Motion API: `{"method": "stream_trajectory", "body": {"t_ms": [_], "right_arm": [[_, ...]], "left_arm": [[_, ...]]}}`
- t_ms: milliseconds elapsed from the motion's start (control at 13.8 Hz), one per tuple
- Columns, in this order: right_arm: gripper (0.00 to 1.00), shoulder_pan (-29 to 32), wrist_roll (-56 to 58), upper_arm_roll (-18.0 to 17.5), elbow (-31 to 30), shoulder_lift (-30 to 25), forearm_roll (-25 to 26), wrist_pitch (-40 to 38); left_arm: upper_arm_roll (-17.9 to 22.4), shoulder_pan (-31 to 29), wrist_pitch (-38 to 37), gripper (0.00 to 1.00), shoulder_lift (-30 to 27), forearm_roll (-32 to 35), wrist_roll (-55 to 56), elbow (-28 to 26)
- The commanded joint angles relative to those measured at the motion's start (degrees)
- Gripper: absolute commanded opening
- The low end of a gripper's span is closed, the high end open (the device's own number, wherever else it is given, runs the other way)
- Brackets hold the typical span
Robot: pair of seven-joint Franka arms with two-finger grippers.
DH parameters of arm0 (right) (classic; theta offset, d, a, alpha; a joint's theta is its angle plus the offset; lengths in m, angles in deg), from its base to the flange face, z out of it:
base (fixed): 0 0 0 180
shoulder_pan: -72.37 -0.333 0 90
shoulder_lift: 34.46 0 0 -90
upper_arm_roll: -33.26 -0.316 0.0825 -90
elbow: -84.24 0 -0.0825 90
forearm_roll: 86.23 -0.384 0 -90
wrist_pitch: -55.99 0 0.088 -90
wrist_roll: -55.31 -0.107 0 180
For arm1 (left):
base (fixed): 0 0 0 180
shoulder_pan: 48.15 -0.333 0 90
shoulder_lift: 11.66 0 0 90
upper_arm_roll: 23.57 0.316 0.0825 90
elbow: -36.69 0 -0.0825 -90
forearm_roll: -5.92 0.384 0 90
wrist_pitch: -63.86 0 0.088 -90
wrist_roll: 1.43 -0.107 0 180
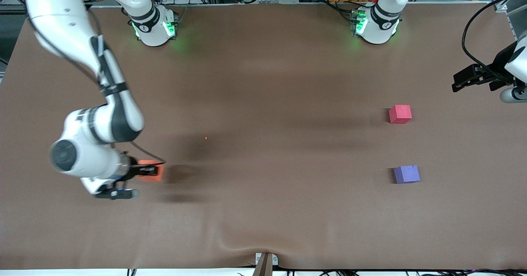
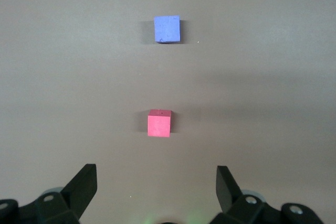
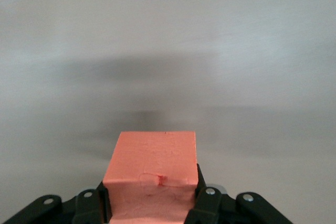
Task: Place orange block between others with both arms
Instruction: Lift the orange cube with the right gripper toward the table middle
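The orange block (image 1: 153, 171) (image 3: 152, 174) is held in the air over the right arm's end of the table, and my right gripper (image 1: 149, 170) (image 3: 152, 203) is shut on it, one finger on each side. Its middle is partly hidden by a finger in the front view. At the left arm's end lie the others: a pinkish-red cube (image 1: 400, 114) (image 2: 159, 123) and, nearer to the front camera, a purple-blue cube (image 1: 406, 174) (image 2: 167, 29), with a bare gap between them. My left gripper (image 1: 467, 81) (image 2: 156, 184) hangs open over the table's edge, apart from both cubes, with nothing between its fingers.
The brown table cover (image 1: 263, 144) has a raised wrinkle (image 1: 230, 245) near its front edge. A tiny orange speck (image 1: 206, 138) lies on the cover toward the right arm's end. Both arm bases (image 1: 154, 26) (image 1: 376, 24) stand along the back edge.
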Motion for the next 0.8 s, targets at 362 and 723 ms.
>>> {"method": "stream_trajectory", "body": {"t_ms": [362,723], "right_arm": [[0.3,-20.78,-12.64,0.81,-0.89,2.26,-9.11,2.28],[0.5,-24.57,-13.78,0.72,-0.98,4.72,-9.46,2.99]], "left_arm": [[0.13,0.12,0.05,1.0,0.44,0.94,-1.08,0.53],[0.13,0.3,0.49,1.0,0.44,0.94,-1.08,0.18]]}}
